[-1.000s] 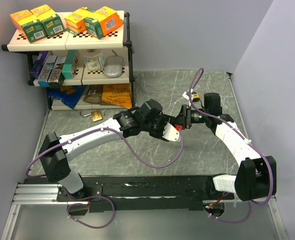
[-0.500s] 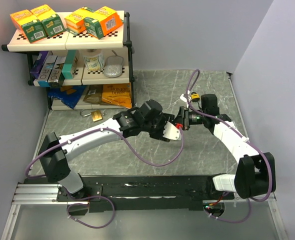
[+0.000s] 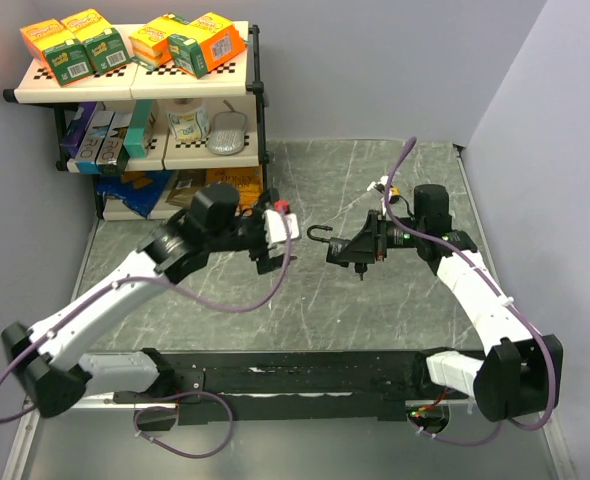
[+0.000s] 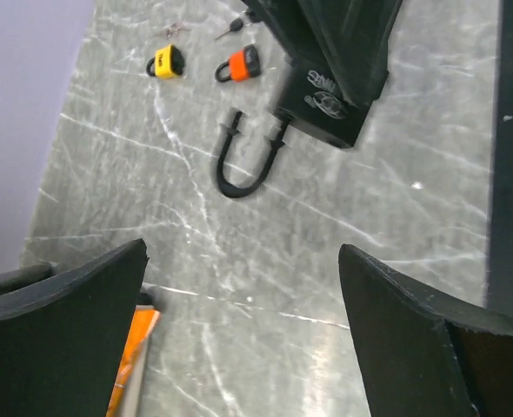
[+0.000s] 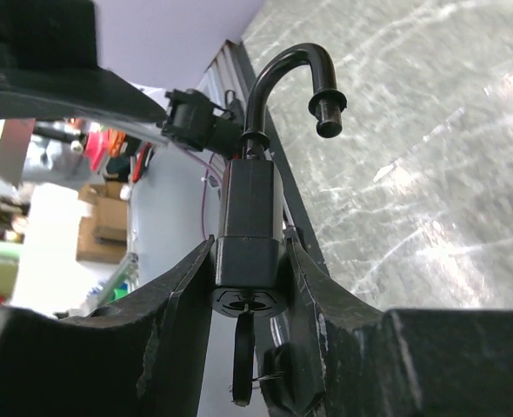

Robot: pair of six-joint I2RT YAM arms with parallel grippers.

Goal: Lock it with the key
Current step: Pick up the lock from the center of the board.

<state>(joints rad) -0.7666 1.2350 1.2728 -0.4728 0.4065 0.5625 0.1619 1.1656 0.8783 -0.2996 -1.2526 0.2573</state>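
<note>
**Lock in hand:** My right gripper (image 3: 360,247) clamps the body of a black padlock (image 5: 248,228) over the middle of the marbled table (image 3: 375,320). Its shackle stands open and points left, with a key (image 5: 243,346) in the keyhole. My left gripper (image 3: 273,238) hangs spread wide and empty to the lock's left, near the shelf rack (image 3: 185,86). A yellow padlock (image 4: 165,61) and an orange padlock (image 4: 241,64) lie beyond.

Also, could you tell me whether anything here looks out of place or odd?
Yes: the black padlock, held in the right gripper, has its curved metal shackle sprung open, one end free, with a dark key hanging from its keyhole.
</note>
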